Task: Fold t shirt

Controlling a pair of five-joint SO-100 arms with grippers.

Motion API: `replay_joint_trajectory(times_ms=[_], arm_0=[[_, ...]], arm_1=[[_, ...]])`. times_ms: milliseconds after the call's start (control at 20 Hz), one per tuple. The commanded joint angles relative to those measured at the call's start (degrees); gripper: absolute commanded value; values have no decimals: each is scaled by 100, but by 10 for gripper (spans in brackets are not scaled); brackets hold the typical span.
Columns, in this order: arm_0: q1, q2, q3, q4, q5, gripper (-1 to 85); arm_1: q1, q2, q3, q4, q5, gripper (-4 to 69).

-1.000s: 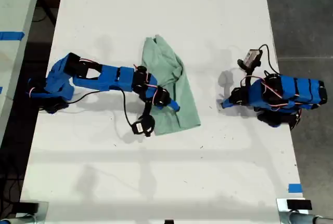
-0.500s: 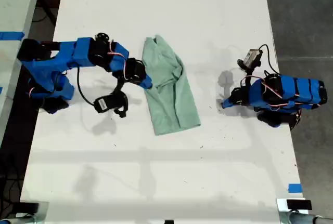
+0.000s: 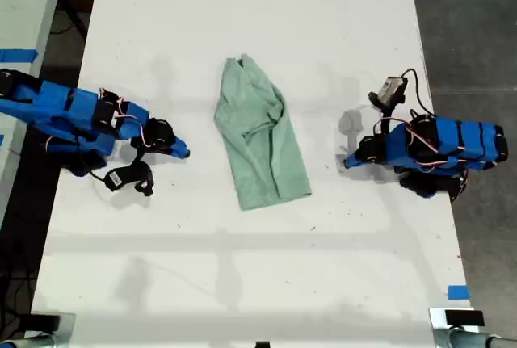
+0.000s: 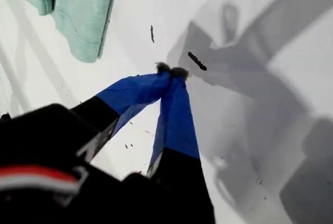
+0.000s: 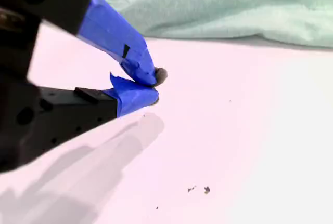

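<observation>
T shirt lies rumpled mid surface. My first tool & my second tool both clenched, w/ nothing held, clear of it.

Both arms are showing bright blue printed shells over black servos, trailing thin black, red and white cables.
</observation>
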Motion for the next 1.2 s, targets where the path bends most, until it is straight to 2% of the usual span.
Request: replay_joint_trajectory(times_ms=[0, 150, 200, 250, 300, 1150], arm_0=[[0, 1151, 580, -246, 62, 0], [-141, 3190, 1380, 396, 176, 0], [-176, 4219, 1661, 896, 176, 0], [-237, 5238, 1749, 1740, 176, 0], [-352, 5353, 1688, 2109, 176, 0], [-457, 5344, 1723, 2180, -88, 0]], arm_1=[[-35, 53, 141, -62, -44, -12], [-53, 53, 141, -62, -44, -12], [-53, 53, 141, -70, -53, -12], [-53, 53, 141, -70, -62, -12], [-53, 53, 149, -79, -70, -12], [-70, 53, 167, -88, 35, -12]])
